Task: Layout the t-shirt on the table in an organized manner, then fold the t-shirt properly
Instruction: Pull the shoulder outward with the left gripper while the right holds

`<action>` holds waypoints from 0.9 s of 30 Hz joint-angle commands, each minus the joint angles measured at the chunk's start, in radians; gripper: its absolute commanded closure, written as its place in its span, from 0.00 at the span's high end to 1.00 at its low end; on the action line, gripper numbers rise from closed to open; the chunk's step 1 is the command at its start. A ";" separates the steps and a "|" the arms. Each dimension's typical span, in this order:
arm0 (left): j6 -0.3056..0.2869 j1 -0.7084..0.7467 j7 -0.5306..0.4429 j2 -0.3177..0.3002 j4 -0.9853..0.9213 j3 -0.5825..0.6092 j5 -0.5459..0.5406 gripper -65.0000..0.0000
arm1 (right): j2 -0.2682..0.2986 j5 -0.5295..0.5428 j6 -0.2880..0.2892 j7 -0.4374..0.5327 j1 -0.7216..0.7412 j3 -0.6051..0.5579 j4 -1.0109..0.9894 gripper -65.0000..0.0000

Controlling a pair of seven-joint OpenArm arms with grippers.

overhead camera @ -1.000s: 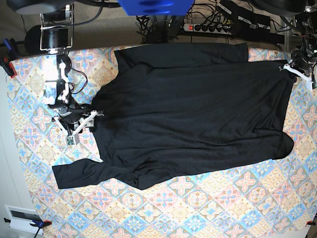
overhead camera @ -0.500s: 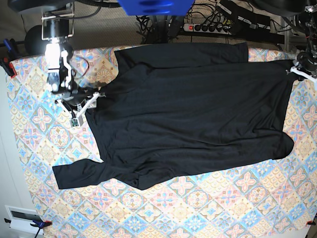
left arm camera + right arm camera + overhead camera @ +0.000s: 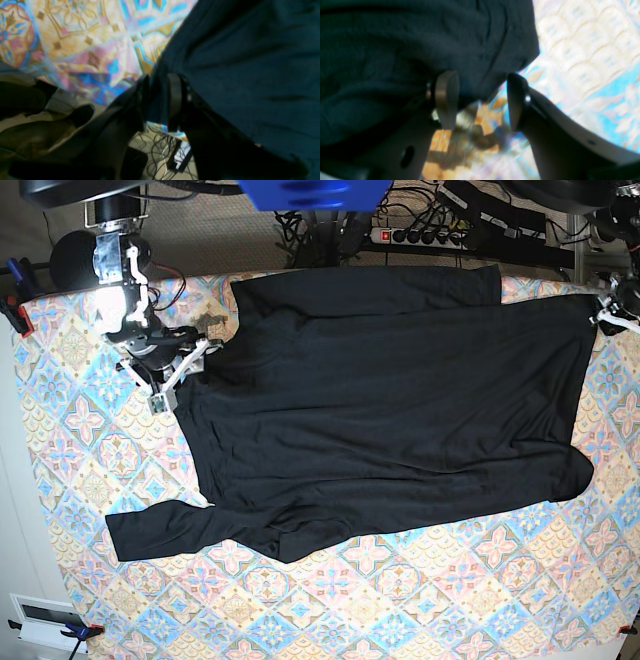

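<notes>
The black t-shirt [image 3: 390,405] lies spread across the patterned table [image 3: 420,600], body mostly flat, one long sleeve trailing out at the lower left of the base view and the other folded along the far edge. Over the last second the right gripper [image 3: 180,362] has travelled up the shirt's left edge toward the far side, but that edge has stayed about where it was. From its wrist camera the jaws stand wide apart with the cloth's edge lying between them, not pinched. At the opposite corner the left gripper [image 3: 610,308] has drawn back toward the table's far edge; its jaws are nearly together with a fold of the hem clamped between them. I'd say they're stretching the shirt square before any folding starts.
</notes>
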 commanded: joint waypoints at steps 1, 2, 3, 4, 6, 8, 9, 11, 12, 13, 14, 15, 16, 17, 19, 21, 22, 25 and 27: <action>0.004 0.001 -0.005 -0.023 0.014 -0.011 -0.014 0.20 | 0.010 0.005 0.000 0.013 -0.003 0.004 0.017 0.45; 0.004 0.001 -0.005 -0.023 0.014 -0.011 -0.021 0.20 | 0.010 0.005 0.000 0.013 -0.006 0.004 0.016 0.45; 0.004 0.001 -0.003 -0.023 0.014 -0.011 -0.026 0.20 | 0.009 0.005 0.000 0.013 -0.006 0.004 0.014 0.45; 0.004 0.001 -0.002 -0.023 0.014 -0.011 -0.026 0.20 | 0.009 0.005 0.000 0.013 -0.005 0.004 0.011 0.45; 0.004 0.001 0.004 -0.011 0.014 -0.014 -0.026 0.20 | 0.007 0.007 0.000 0.015 0.000 0.002 0.006 0.45; 0.004 0.002 0.004 0.005 0.017 -0.014 -0.026 0.20 | 0.007 0.007 0.000 0.016 0.000 0.002 0.006 0.45; 0.004 0.006 0.004 0.006 0.017 -0.014 -0.026 0.20 | 0.007 0.007 0.000 0.016 0.000 0.002 0.005 0.45; 0.002 0.036 0.000 0.009 0.017 -0.014 -0.029 0.20 | 0.007 0.007 0.000 0.016 0.000 0.002 -0.010 0.45; 0.002 0.041 0.000 0.011 0.017 -0.014 -0.029 0.20 | 0.007 0.007 0.000 0.016 0.000 0.002 -0.027 0.45; 0.002 0.044 0.000 0.012 0.017 -0.014 -0.029 0.20 | 0.007 0.007 0.000 0.018 0.000 0.002 -0.046 0.45; 0.002 0.045 0.000 0.020 0.017 -0.014 -0.029 0.20 | 0.007 0.007 0.000 0.019 0.000 0.002 -0.061 0.45; 0.002 0.045 0.000 0.031 0.017 -0.016 -0.027 0.20 | 0.007 0.007 0.000 0.021 0.000 0.002 -0.070 0.45; 0.002 0.047 0.000 0.037 0.019 -0.016 -0.027 0.20 | 0.007 0.007 0.000 0.021 0.000 0.002 -0.076 0.45; 0.002 0.058 0.000 0.039 0.019 -0.016 -0.027 0.20 | 0.007 0.007 0.000 0.021 0.000 0.002 -0.081 0.45; 0.002 0.078 -0.002 0.043 0.022 -0.016 -0.027 0.20 | 0.005 0.007 0.000 0.021 0.000 0.002 -0.090 0.44; 0.002 0.084 -0.002 0.048 0.034 -0.014 -0.023 0.20 | -0.002 0.007 0.000 0.021 0.000 0.002 -0.092 0.39; 0.002 0.084 -0.002 0.060 0.034 -0.014 -0.021 0.20 | -0.008 0.007 0.000 0.021 0.001 0.005 -0.092 0.36; 0.002 0.084 0.000 0.075 0.034 -0.014 -0.018 0.20 | -0.016 0.007 0.000 0.021 0.001 0.004 -0.092 0.24; 0.002 0.084 0.000 0.077 0.034 -0.014 -0.018 0.20 | -0.021 0.007 0.000 0.021 0.001 0.004 -0.090 0.19</action>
